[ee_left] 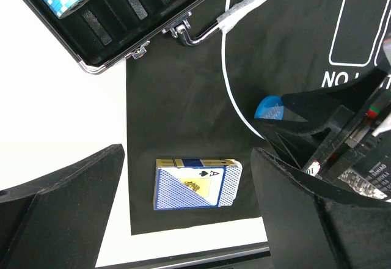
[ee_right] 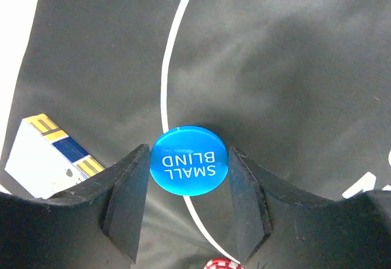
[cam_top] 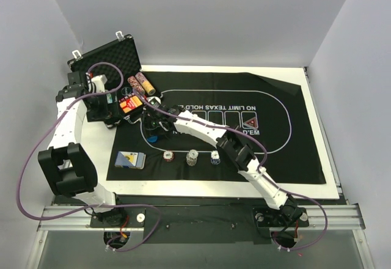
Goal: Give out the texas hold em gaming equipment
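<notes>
While the right gripper (ee_right: pixel 187 166) pinches the blue small-blind button (ee_right: pixel 188 150) by its rim, the disc hangs right over the white oval line (ee_right: pixel 172 49) of the felt mat (ee_right: pixel 293 67), probably so it lands at a player's seat (whether it touches the felt I cannot tell); the left gripper (ee_left: pixel 189 153) hovers spread wide above the card deck (ee_left: pixel 197 183), near the open case (ee_left: pixel 122 6), seemingly ready for another pick; three chip stacks (cam_top: pixel 192 157) line the mat's near side.

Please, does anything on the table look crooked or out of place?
Yes. The far right corner of the black mat seems folded over, not flat.
</notes>
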Robot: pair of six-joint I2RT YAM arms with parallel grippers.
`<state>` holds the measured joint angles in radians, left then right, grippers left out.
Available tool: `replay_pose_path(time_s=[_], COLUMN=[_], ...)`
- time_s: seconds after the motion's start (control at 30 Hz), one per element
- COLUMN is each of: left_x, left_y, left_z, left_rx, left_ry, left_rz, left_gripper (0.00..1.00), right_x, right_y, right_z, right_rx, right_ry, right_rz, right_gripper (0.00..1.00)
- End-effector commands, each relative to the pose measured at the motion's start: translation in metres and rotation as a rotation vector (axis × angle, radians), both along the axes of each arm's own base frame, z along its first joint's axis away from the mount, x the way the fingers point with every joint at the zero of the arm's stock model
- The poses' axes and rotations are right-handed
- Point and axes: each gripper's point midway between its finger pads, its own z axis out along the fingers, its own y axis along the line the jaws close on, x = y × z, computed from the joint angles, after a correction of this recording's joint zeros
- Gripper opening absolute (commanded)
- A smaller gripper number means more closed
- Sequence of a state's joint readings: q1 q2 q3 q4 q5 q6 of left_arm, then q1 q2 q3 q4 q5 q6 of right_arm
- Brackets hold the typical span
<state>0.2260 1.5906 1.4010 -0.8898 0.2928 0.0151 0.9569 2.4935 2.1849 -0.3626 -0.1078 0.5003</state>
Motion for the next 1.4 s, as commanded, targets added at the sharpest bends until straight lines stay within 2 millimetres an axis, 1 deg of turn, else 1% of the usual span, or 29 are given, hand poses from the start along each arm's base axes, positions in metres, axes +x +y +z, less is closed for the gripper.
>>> replay_pose_path(time_s=[0.0,0.03,0.17,0.2,0.27,0.3,0.33,0.37,0.4,0.43,0.47,0.5,0.53,0.57,0.6,0.63,0.67,0.7,0.73,0.77,0.8,0.83,0.87,0.93,0.97,1.0,1.03,1.17,1.37], left_x=[-0.001,-0.001,-0.004,-0.005,-0.005,-0.006,-0.007,-0.006,-0.006,-0.007,-0.007,-0.007,-0.007,-0.007,-0.007,-0.007,-0.007,-0.007,-0.007,-0.007,-0.007,-0.007,-0.006,-0.005,-0.005,-0.005,-0.005,-0.004,-0.003], left_y=[0.001,0.001,0.002,0.001,0.002,0.002,0.002,0.001,0.001,0.002,0.002,0.002,0.003,0.003,0.004,0.004,0.005,0.005,0.005,0.004,0.004,0.004,0.004,0.005,0.005,0.004,0.004,0.004,0.003], left_z=[0.019,0.018,0.018,0.018,0.020,0.020,0.021,0.021,0.021,0.021,0.022,0.021,0.022,0.022,0.022,0.022,0.022,0.021,0.022,0.021,0.021,0.022,0.024,0.027,0.029,0.029,0.031,0.031,0.031], left_rx=[0.018,0.019,0.024,0.026,0.027,0.027,0.026,0.025,0.023,0.023,0.022,0.019,0.018,0.018,0.015,0.016,0.009,0.005,0.005,0.001,0.001,0.001,0.003,0.005,0.004,0.004,0.003,-0.001,-0.010], left_ry=[-0.069,-0.068,-0.063,-0.064,-0.066,-0.067,-0.072,-0.072,-0.072,-0.072,-0.075,-0.073,-0.075,-0.080,-0.081,-0.084,-0.082,-0.080,-0.080,-0.077,-0.074,-0.076,-0.084,-0.092,-0.097,-0.097,-0.101,-0.101,-0.098], left_rz=[-0.014,-0.013,-0.017,-0.022,-0.019,-0.019,-0.020,-0.022,-0.020,-0.019,-0.020,-0.018,-0.016,-0.017,-0.011,-0.011,-0.008,-0.010,-0.010,-0.016,-0.015,-0.017,-0.017,-0.013,-0.014,-0.014,-0.018,-0.016,-0.015], left_gripper=[0.97,0.97,0.97,0.97,0.97,0.97,0.97,0.97,0.97,0.97,0.97,0.97,0.97,0.97,0.97,0.97,0.97,0.97,0.97,0.97,0.97,0.97,0.97,0.97,0.97,0.97,0.97,0.97,0.97], right_x=[0.000,0.001,0.020,0.024,0.027,0.026,0.024,0.024,0.023,0.023,0.021,0.024,0.022,0.027,0.028,0.040,0.040,0.048,0.055,0.053,0.056,0.049,0.049,0.040,0.033,0.030,0.024,0.010,-0.001], right_y=[0.023,0.023,0.014,0.012,0.008,0.005,0.002,0.001,-0.004,-0.006,-0.013,-0.021,-0.032,-0.045,-0.066,-0.087,-0.111,-0.140,-0.169,-0.190,-0.219,-0.234,-0.255,-0.279,-0.287,-0.293,-0.298,-0.300,-0.284], right_z=[0.018,0.018,0.021,0.021,0.024,0.026,0.022,0.029,0.026,0.035,0.033,0.047,0.045,0.066,0.056,0.080,0.082,0.078,0.088,0.078,0.085,0.075,0.078,0.067,0.059,0.056,0.048,0.030,0.018], right_rx=[0.091,0.090,0.076,0.077,0.073,0.066,0.055,0.056,0.045,0.051,0.036,0.033,0.007,0.017,-0.041,-0.036,-0.067,-0.108,-0.142,-0.199,-0.266,-0.329,-0.384,-0.466,-0.495,-0.505,-0.521,-0.524,-0.479], right_ry=[-0.007,-0.014,-0.063,-0.065,-0.068,-0.071,-0.065,-0.076,-0.070,-0.080,-0.078,-0.096,-0.098,-0.124,-0.123,-0.162,-0.166,-0.160,-0.177,-0.163,-0.186,-0.178,-0.192,-0.177,-0.158,-0.151,-0.132,-0.089,-0.043], right_rz=[0.009,0.001,-0.055,-0.064,-0.068,-0.065,-0.062,-0.060,-0.060,-0.061,-0.062,-0.078,-0.082,-0.107,-0.136,-0.194,-0.235,-0.289,-0.344,-0.364,-0.404,-0.392,-0.425,-0.432,-0.431,-0.436,-0.435,-0.415,-0.346], right_gripper=[0.33,0.34,0.38,0.51,0.66,0.69,0.77,0.80,0.82,0.83,0.85,0.85,0.85,0.85,0.84,0.84,0.84,0.83,0.82,0.80,0.80,0.80,0.80,0.80,0.80,0.80,0.80,0.80,0.80])
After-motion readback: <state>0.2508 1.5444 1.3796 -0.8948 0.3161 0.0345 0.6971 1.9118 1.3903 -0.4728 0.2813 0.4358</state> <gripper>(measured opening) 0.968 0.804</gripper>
